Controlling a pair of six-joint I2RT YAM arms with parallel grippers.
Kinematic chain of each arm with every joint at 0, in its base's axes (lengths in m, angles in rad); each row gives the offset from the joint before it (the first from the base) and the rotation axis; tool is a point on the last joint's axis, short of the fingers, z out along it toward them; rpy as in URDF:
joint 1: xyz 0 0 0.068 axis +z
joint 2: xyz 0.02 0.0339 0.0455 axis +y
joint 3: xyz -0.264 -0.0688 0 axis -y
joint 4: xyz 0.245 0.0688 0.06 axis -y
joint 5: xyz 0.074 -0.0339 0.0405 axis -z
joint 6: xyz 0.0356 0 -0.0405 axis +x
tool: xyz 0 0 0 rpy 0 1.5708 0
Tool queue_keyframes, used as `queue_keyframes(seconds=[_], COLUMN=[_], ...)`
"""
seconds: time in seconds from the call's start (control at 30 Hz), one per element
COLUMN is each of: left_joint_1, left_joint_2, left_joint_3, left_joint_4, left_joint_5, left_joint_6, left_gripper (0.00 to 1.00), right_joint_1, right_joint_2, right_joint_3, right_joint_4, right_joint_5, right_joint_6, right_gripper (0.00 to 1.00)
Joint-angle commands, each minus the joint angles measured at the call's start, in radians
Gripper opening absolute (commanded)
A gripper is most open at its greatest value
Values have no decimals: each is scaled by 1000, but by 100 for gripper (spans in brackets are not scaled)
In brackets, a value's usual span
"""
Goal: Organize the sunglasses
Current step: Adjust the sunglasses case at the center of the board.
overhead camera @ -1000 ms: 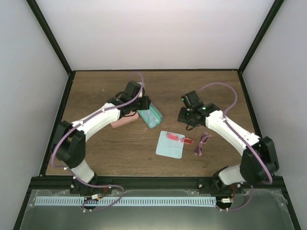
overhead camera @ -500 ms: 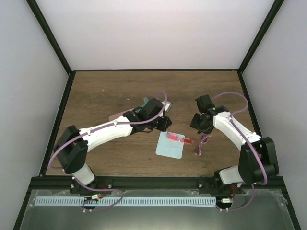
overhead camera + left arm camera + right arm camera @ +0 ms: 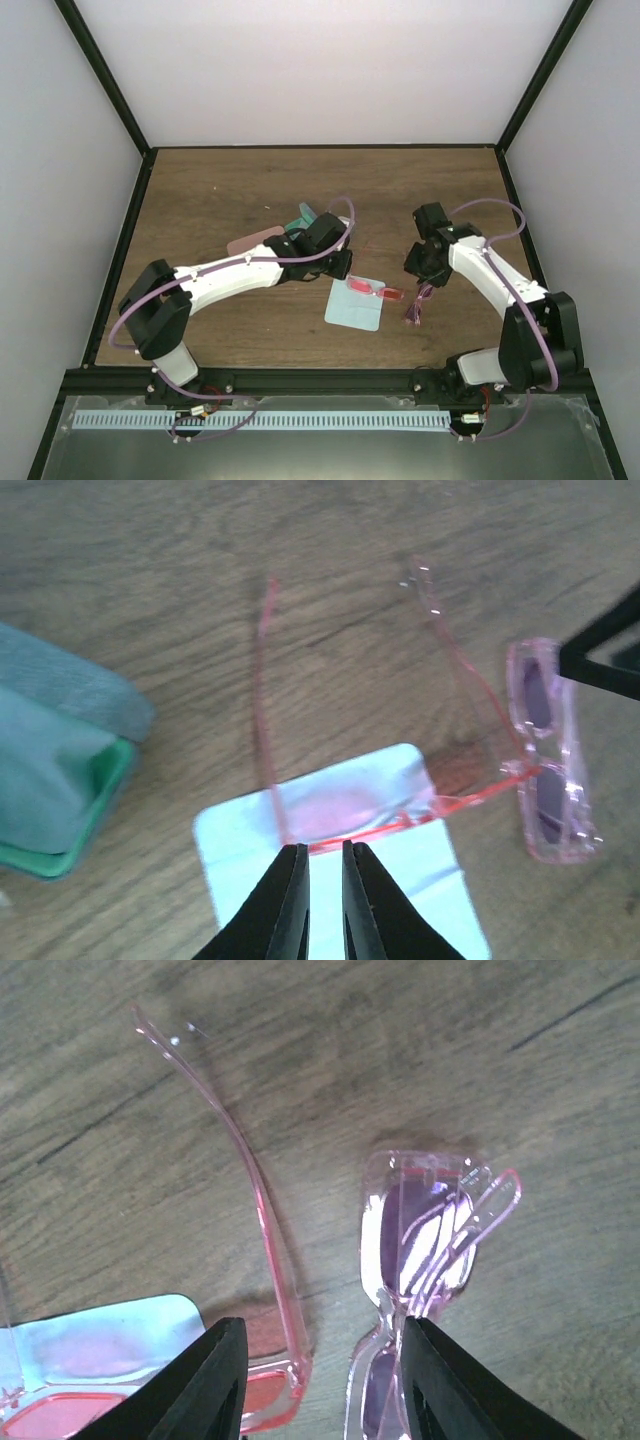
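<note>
Pale blue cloth lies flat on the wooden table and serves as the reference for every position noted here.

The red glasses rest with their front frame on the right half of the cloth. One corner overhangs the cloth's right edge. Both arms are unfolded and lie on bare wood on the far side of the cloth.

The purple glasses are off the cloth, on the wood just beside its right edge, with their arms folded. They sit hard by the overhanging corner of the red pair; contact between the two cannot be confirmed.

The left gripper is over the cloth, with its tips well above the table. Its fingers are drawn nearly together, with only a narrow slit between them. They do not pinch the red frame.

The right gripper hangs above the wood to the right of the cloth with its fingers set well apart, holding nothing. Between them show the red pair's corner and one end of the purple pair.

The green case sits beyond the cloth's far left corner, partly hidden by the left arm. The pink case is further left of the cloth, beside the green one and also partly covered by that arm.
</note>
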Motion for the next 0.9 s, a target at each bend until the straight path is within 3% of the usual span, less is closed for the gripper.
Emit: queue_keyframes(seconds=[0.0, 0.17, 0.23, 0.33, 0.53, 0.7, 0.87], left_joint_1=[40, 285, 385, 496, 657, 659, 638], left_joint_2=[-23, -85, -106, -60, 181, 450, 568], left_joint_3=[30, 28, 23, 78, 262, 547, 612], left_joint_4=[-46, -28, -8, -23, -15, -151, -155], left_joint_5=[-169, -40, -10, 3, 98, 147, 243], left_joint_6=[-15, -25, -9, 51, 125, 210, 202], left_gripper=[11, 17, 28, 54, 58, 56, 56], right_joint_1=[-11, -6, 17, 77, 120, 125, 126], right_joint_2=[-40, -142, -156, -110, -18, 13, 11], right_joint_3=[-22, -15, 3, 77, 165, 204, 224], right_joint_4=[-31, 66, 92, 80, 98, 92, 54], right_joint_5=[2, -83, -104, -80, -100, -116, -99], right_joint_6=[39, 1, -7, 0, 42, 36, 24], right_gripper=[42, 30, 28, 27, 27, 27, 27])
